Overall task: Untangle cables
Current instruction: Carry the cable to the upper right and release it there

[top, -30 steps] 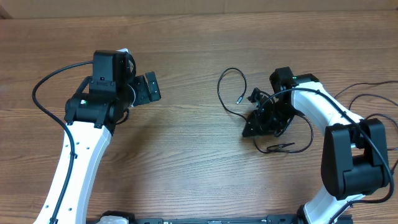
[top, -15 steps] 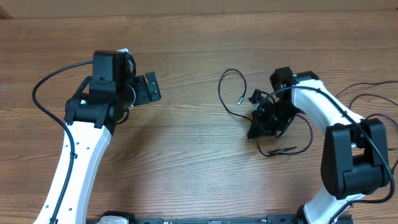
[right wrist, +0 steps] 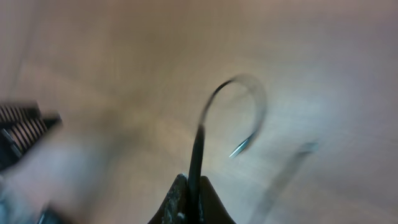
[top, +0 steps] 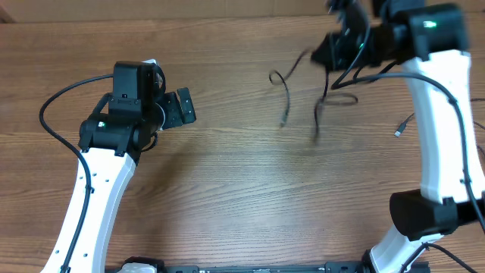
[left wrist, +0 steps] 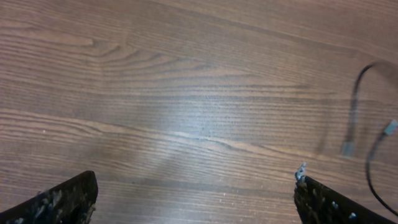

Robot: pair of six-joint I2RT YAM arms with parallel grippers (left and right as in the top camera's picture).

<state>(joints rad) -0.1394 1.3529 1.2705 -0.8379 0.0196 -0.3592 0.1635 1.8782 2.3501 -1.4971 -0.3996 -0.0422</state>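
Dangling from the right end effector (right wrist: 189, 202) — pinched on one strand — a single cable hangs blurred above the surface (top: 242, 189), apparently already separated from the others; the left end effector (top: 180, 108) gapes wide, idle.

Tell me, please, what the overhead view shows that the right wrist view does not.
Only overhead: the open left gripper, well to the left of the cables, and several strands of the one cable dangling together. Only right wrist: the right gripper seen close, pinched shut on one strand. Both: the cable's blurred loop with its plug end, above the wooden table.
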